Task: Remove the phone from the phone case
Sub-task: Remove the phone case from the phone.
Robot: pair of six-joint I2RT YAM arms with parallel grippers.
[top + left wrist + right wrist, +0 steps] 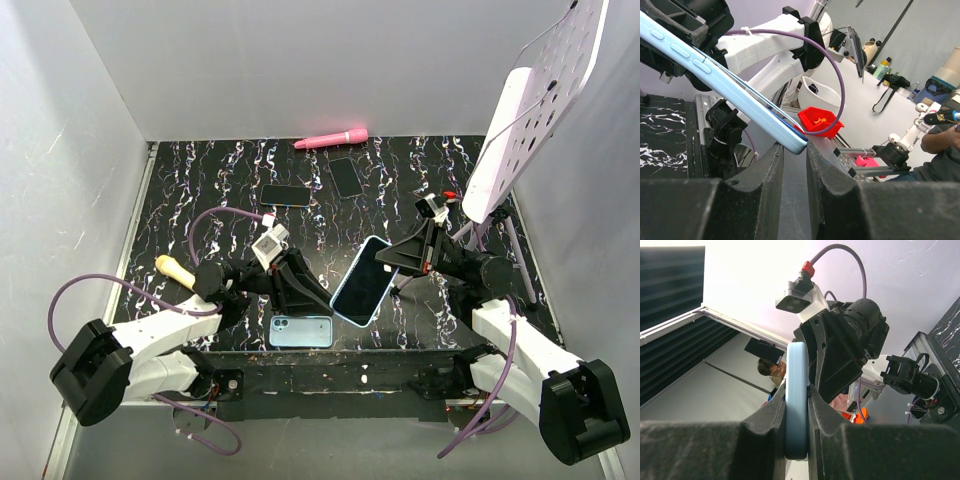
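Top external view, contents counted.

- Arms: two. The left gripper (325, 300) comes in from 8 o'clock and the right gripper (395, 262) from 4 o'clock. They meet just off the table's middle.
- Phones: four.
  - One phone (362, 280) is held off the table between the two grippers. It is tilted with its dark screen up and sits in a pale blue case (715, 75).
  - One blue phone (301, 331) lies flat, back up, at 6 o'clock, just beside the left gripper.
  - Two dark phones (286, 195) (346, 177) lie flat toward 12 o'clock, apart from each other.
- Right pincer: nearly closed and clamped across the thin edge of the cased phone, one finger on each face.
- Left pincer: nearly closed, with the phone's lower corner lodged between its fingertips.
- Pink tool (330, 138): one, lying along the back wall at 12 o'clock.
- Wooden handle (172, 267): one, at 8 o'clock, partly behind the left arm.
- Perforated board (535, 105): one, white, leaning on a stand at 2 o'clock.
- Red bin (820, 121): one, seen past the table in the left wrist view.
- Table (200, 190): black with white marbled veins.
- Walls (300, 60): three, plain white, enclosing the back and both sides.
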